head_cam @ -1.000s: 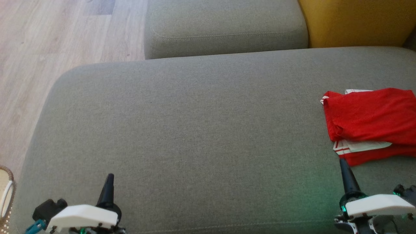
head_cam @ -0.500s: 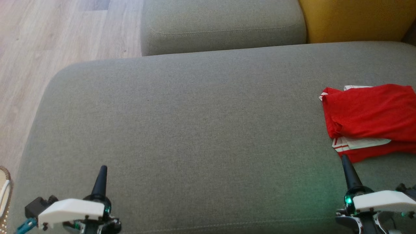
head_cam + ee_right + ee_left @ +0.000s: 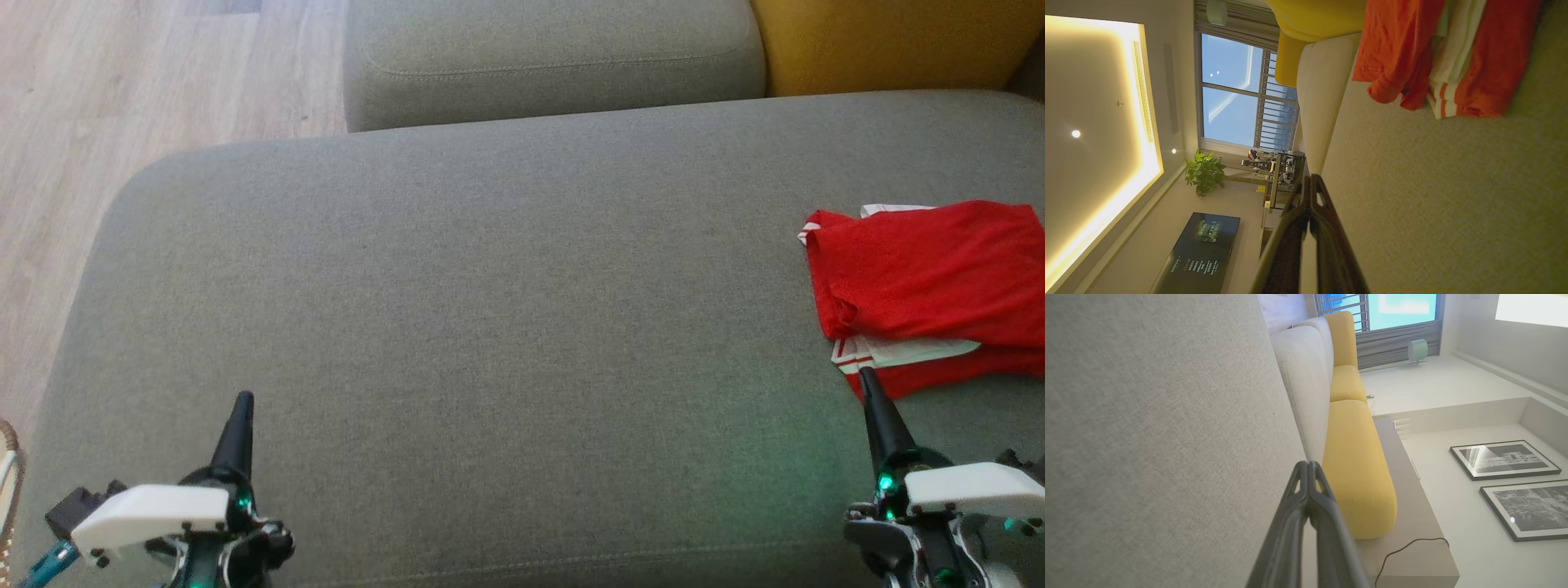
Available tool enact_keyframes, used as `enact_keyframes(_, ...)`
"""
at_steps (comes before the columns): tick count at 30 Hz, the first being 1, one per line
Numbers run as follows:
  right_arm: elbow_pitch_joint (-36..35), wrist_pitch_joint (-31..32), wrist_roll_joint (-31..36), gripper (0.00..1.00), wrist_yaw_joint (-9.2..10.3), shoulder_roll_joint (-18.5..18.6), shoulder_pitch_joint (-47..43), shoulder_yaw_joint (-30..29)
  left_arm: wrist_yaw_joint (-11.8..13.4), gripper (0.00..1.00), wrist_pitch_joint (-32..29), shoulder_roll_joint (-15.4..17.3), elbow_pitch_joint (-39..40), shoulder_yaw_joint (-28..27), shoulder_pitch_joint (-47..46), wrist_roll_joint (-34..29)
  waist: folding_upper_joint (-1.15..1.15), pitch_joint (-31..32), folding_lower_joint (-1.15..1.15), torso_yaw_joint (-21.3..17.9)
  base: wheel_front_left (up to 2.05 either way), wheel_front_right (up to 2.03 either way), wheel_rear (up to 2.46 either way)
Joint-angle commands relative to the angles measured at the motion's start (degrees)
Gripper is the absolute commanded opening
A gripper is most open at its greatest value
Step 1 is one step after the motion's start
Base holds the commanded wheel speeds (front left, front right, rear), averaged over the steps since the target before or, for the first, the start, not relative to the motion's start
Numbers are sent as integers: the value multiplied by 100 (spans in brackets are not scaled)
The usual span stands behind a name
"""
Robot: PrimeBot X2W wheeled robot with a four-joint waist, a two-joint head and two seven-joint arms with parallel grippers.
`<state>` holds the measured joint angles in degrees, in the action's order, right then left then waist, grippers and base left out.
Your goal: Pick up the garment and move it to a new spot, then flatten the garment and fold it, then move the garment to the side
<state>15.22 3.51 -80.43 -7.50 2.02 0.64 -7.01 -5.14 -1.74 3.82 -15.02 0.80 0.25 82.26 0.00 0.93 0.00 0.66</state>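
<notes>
While my head camera looks down, the folded red garment (image 3: 922, 278) lies at the right of the grey cushion (image 3: 490, 310), just beyond my right gripper (image 3: 867, 377); my left gripper (image 3: 242, 400) sits well apart. Left wrist: jaws pinched together, empty. Right wrist: jaws pinched together, empty, garment ahead.

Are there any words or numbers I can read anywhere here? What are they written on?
No text here can be read for sure.
On the dark screen: pale writing, too small and turned sideways to read.
On the red garment: no writing that I can see.
On the framed pictures: no words that I can make out.
</notes>
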Motion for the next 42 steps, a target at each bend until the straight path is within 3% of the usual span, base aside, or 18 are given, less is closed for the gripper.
enact_keyframes(1, -156, 64, -229, 0, 1, 77, 374, 82, -76, 0, -54, 77, 157, -248, -411, 219, 0, -14, 0, -9, 0, 0, 0)
enact_keyframes(16, -120, 297, -1169, 0, 1, 86, 553, 49, -234, 0, -297, 65, 108, -510, -625, 1170, 0, -110, 0, -66, 0, 0, 0)
enact_keyframes(42, -120, 298, -1174, 0, 1, 86, 554, 49, -235, 0, -346, 22, 105, -571, -630, 1124, 0, -111, 0, -66, 0, 0, 0)
